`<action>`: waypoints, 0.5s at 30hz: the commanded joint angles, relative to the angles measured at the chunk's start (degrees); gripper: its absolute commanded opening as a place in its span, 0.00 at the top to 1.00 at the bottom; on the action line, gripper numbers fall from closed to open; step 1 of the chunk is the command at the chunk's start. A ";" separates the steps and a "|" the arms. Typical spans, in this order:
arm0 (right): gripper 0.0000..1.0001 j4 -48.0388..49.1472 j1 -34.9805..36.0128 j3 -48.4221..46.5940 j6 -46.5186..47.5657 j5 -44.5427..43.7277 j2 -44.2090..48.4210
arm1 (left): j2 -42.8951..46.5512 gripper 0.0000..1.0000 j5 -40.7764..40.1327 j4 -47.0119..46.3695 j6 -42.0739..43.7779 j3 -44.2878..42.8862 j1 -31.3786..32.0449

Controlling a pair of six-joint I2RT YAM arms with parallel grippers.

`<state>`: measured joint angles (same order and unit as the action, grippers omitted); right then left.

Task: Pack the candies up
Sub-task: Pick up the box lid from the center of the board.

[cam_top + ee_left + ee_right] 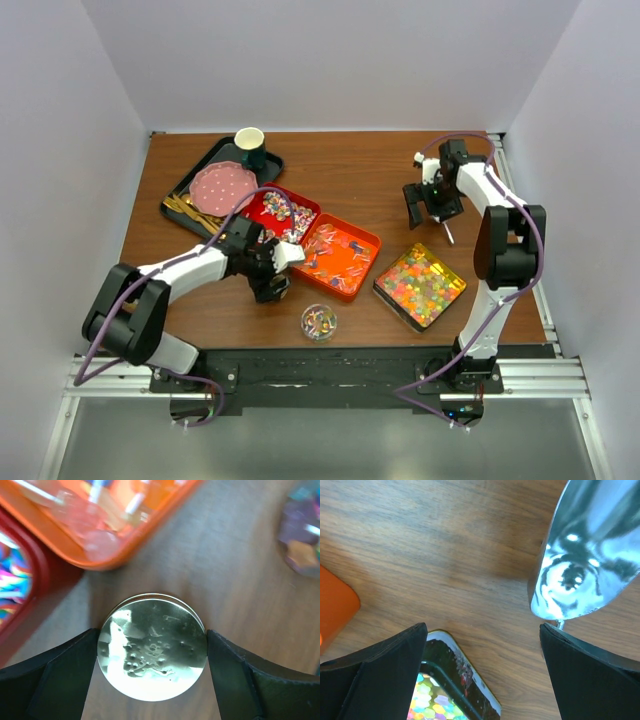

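Observation:
The candies lie in three trays: rainbow lollipops in a red tray [285, 212], clear coloured lollipops in an orange tray [340, 255], and glossy jelly pieces in a yellow-rimmed tray [420, 285]. A small clear jar [319, 322] holds a few candies. My left gripper [272, 288] is shut on the round gold lid [152, 647], its fingers touching both edges, just in front of the orange tray [125, 525]. My right gripper [425, 212] is open and empty above the table. The silver scoop [590, 555] lies by its right finger and the jelly tray [435, 700] under its left finger.
A black tray [200, 165] at the back left holds a pink plate [222, 186], gold wrappers and a dark cup [249, 145]. The jar shows blurred at the upper right of the left wrist view [302, 535]. White walls enclose the table on three sides.

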<state>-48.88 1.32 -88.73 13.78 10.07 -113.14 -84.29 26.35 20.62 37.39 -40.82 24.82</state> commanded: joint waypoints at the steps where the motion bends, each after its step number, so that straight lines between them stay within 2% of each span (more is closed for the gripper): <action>1: 0.02 -2.18 0.35 -4.08 0.90 0.57 4.24 | 4.48 0.22 4.33 8.46 5.93 -3.21 -0.12; 4: 0.02 -1.92 0.35 -5.31 1.07 -3.55 4.51 | 6.06 0.22 3.80 9.52 7.44 -4.26 -0.21; 5: 0.01 -1.48 0.35 -5.58 0.64 -8.52 4.94 | 6.24 0.23 4.06 9.79 7.52 -4.44 -0.21; 9: 0.01 1.42 0.87 -3.38 1.51 -17.26 5.92 | 8.61 0.23 6.52 10.49 6.92 -5.67 -0.12; 13: 0.01 2.12 0.87 -1.71 1.08 -17.19 9.07 | 12.73 0.24 10.20 10.58 2.35 -6.81 1.54; 15: 0.01 1.87 0.88 -1.45 0.20 -16.40 10.74 | 14.06 0.24 11.00 11.89 1.20 -8.22 4.61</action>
<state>-48.34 1.87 -90.78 14.57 -3.99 -107.81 -74.15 32.08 30.65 41.21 -45.01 25.67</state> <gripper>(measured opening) 0.986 0.879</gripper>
